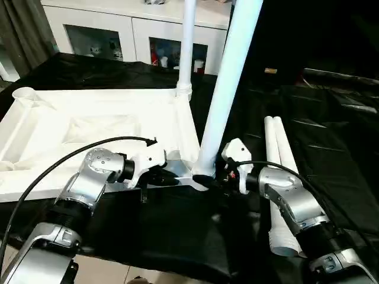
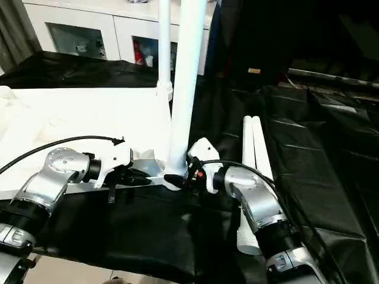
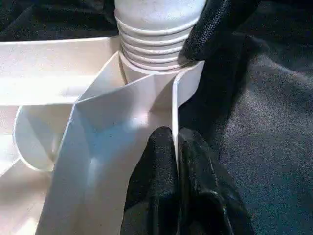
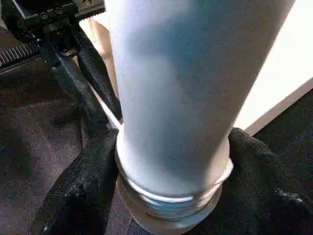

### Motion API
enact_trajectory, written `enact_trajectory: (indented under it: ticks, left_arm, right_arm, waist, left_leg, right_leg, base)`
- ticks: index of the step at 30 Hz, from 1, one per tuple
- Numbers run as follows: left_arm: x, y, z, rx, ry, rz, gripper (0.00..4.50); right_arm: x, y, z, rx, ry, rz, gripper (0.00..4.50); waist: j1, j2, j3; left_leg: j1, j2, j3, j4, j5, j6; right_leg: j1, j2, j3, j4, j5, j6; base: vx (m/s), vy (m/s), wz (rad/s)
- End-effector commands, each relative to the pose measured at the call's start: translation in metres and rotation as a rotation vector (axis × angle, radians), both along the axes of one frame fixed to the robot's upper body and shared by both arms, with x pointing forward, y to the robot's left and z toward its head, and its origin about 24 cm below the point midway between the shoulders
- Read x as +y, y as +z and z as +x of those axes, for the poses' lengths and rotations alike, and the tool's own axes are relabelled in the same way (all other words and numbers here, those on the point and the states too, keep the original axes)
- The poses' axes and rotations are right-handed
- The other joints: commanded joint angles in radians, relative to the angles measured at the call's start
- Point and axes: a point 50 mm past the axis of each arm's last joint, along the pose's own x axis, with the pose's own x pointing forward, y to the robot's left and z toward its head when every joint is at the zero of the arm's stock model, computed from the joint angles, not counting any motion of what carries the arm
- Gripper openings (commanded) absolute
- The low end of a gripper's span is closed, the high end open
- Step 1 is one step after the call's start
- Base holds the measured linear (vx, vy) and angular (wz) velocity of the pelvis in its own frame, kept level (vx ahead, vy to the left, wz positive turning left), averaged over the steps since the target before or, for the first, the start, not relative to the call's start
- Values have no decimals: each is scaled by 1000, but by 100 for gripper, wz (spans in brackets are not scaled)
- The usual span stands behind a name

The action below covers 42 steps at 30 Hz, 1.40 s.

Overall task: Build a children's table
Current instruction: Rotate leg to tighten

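Right gripper clamps the base of the upright leg at the tabletop's near corner socket. Left gripper pinches the tabletop's thin rim beside that socket. Both forearms reach in low. Tabletop lies upside down on black cloth; two spare legs lie right.

No legible text, label or number anywhere.

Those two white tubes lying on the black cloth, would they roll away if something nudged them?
Probably. The two spare legs are round, smooth tubes lying loose side by side on the black cloth, so a sideways nudge would likely roll them. Being hollow plastic, they look light yet stiff.
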Motion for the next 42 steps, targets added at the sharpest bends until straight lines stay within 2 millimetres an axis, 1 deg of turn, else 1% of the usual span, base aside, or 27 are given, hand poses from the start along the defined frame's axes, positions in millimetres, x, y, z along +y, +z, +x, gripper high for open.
enact_trajectory:
  ticks: [1,6,8,9,10,12,13,14,16,17,20,21,22,23,25,27,29,30,31,32,34,36,38,39,40,41,42]
  left_arm:
    - [-10,3,-3,3,-38,-84,0]
    - [-9,2,-3,14,-16,-80,0]
    - [-8,-1,1,10,40,-61,0]
    - [-7,-3,4,7,76,-50,0]
    - [-8,-5,9,1,148,-53,0]
    - [-14,-9,18,-6,272,-54,0]
    - [-18,-11,21,-11,316,-54,0]
    - [-23,-13,23,-15,353,-52,0]
    - [-35,-16,27,-28,420,-59,0]
    - [-41,-17,28,-29,438,-66,0]
    - [-57,-20,28,-40,425,-61,0]
    - [-59,-20,28,-48,414,-57,0]
    - [-59,-19,28,-52,404,-52,0]
    - [-59,-19,28,-52,400,-52,0]
    - [-55,-18,28,-52,392,-55,0]
    - [-44,-18,26,-48,360,-43,0]
    - [-35,-18,23,-47,331,-41,0]
    - [-32,-16,21,-60,293,-47,0]
    - [-29,-15,18,-60,253,-56,0]
    - [-23,-13,15,-58,212,-68,0]
    - [-19,-12,12,-52,188,-72,0]
    - [-15,-11,5,-21,120,-78,0]
    - [-14,-10,3,-5,98,-87,0]
    - [-13,-9,2,4,86,-94,0]
    - [-13,-8,0,18,74,-108,0]
    - [-12,-7,-1,26,68,-114,0]
    - [-11,-5,-1,30,59,-118,0]
  right_arm:
    - [-1,8,5,-30,2,19,286]
    - [-2,3,7,-4,-56,41,278]
    - [-4,-4,11,21,-161,57,277]
    - [-4,-7,13,29,-209,59,277]
    - [-4,-13,16,45,-291,58,277]
    - [0,-25,20,79,-463,47,277]
    - [2,-29,21,94,-533,37,277]
    - [4,-33,22,101,-590,26,277]
    - [11,-37,24,126,-681,17,277]
    - [17,-38,25,125,-696,24,277]
    - [31,-34,27,87,-655,29,277]
    - [33,-32,28,87,-640,45,312]
    - [34,-29,29,88,-625,71,312]
    - [34,-28,30,88,-619,84,347]
    - [32,-24,31,77,-592,108,354]
    - [24,-16,34,47,-549,112,389]
    - [17,-11,35,21,-492,106,391]
    - [13,-8,35,2,-452,100,391]
    - [8,-5,34,-11,-413,101,391]
    - [0,-1,32,-26,-362,99,391]
    - [-5,2,30,-37,-319,90,391]
    - [-9,3,23,-39,-216,56,391]
    - [-10,3,21,-36,-177,48,391]
    - [-11,3,20,-32,-155,45,391]
    - [-12,4,17,-21,-115,44,391]
    - [-12,4,15,-12,-83,40,391]
    - [-13,3,12,-3,-44,31,391]
  waist:
    - [-6,-3,-64]
    - [-7,-3,-63]
    - [-9,-2,-62]
    - [-10,1,-61]
    - [-14,0,-61]
    - [-26,0,-57]
    - [-28,4,-57]
    - [-31,0,-57]
    - [-33,1,-56]
    - [-34,1,-57]
    - [-33,3,-61]
    - [-32,4,-62]
    - [-32,3,-62]
    - [-30,4,-64]
    - [-29,5,-63]
    - [-30,5,-63]
    - [-31,3,-62]
    - [-32,-1,-64]
    - [-32,0,-63]
    - [-31,0,-64]
    - [-32,0,-66]
    - [-26,2,-69]
    - [-26,2,-69]
    - [-25,2,-68]
    - [-24,8,-67]
    - [-26,3,-68]
    - [-24,5,-66]
  left_leg:
    - [13,42,-3,-76,-153,37]
    - [12,42,-3,-76,-158,37]
    - [13,43,-3,-78,-176,28]
    - [13,43,-6,-82,-195,14]
    - [13,43,-5,-83,-199,7]
    - [16,39,-8,-88,-255,-32]
    - [17,39,-10,-89,-265,-40]
    - [17,39,-12,-89,-279,-45]
    - [18,39,-11,-90,-290,-40]
    - [16,37,-12,-90,-292,-40]
    - [17,38,-10,-88,-275,-22]
    - [15,36,-9,-87,-254,-10]
    - [13,36,-8,-87,-245,-2]
    - [12,36,-8,-86,-231,10]
    - [10,37,-8,-86,-221,22]
    - [10,38,-8,-88,-230,25]
    - [6,37,-10,-89,-236,25]
    - [6,40,-11,-88,-235,30]
    - [5,40,-10,-87,-231,35]
    - [6,40,-9,-86,-218,41]
    - [6,41,-6,-82,-180,58]
    - [8,42,-3,-77,-128,79]
    - [8,42,-2,-77,-114,90]
    - [10,44,-2,-77,-116,92]
    - [10,44,-2,-78,-120,90]
    - [11,44,-1,-78,-134,89]
    - [12,45,-1,-79,-142,88]
  right_leg:
    - [48,-41,26,-65,-83,-253]
    - [47,-42,26,-66,-93,-255]
    - [44,-43,26,-68,-118,-253]
    - [45,-43,25,-71,-149,-247]
    - [44,-42,26,-71,-156,-243]
    - [40,-43,27,-82,-256,-222]
    - [40,-45,27,-83,-273,-217]
    - [40,-45,27,-87,-299,-204]
    - [36,-44,29,-92,-312,-192]
    - [38,-43,28,-92,-316,-185]
    - [38,-43,28,-93,-271,-187]
    - [41,-41,28,-91,-232,-194]
    - [43,-41,28,-90,-217,-196]
    - [46,-41,27,-88,-195,-200]
    - [48,-41,26,-87,-180,-206]
    - [47,-41,26,-88,-196,-208]
    - [52,-42,24,-89,-211,-206]
    - [52,-44,23,-88,-213,-205]
    - [52,-45,24,-89,-210,-205]
    - [52,-44,25,-87,-194,-207]
    - [51,-42,26,-80,-130,-224]
    - [52,-40,24,-70,-48,-252]
    - [52,-40,23,-68,-21,-269]
    - [53,-41,22,-68,-26,-274]
    - [52,-41,23,-68,-31,-276]
    - [53,-40,22,-69,-39,-281]
    - [52,-40,22,-71,-53,-280]
  base:
    - [0,0,0]
    - [0,0,0]
    - [0,0,0]
    - [0,0,0]
    - [0,0,0]
    - [0,0,0]
    - [0,0,0]
    - [0,0,0]
    - [0,0,0]
    - [0,0,0]
    - [0,0,0]
    - [0,0,0]
    - [0,0,0]
    - [0,0,0]
    - [0,0,0]
    - [0,0,0]
    - [0,0,0]
    - [0,0,0]
    - [0,0,0]
    - [0,0,0]
    - [0,0,0]
    - [0,0,0]
    - [0,0,0]
    - [0,0,0]
    - [0,0,0]
    - [0,0,0]
    - [0,0,0]
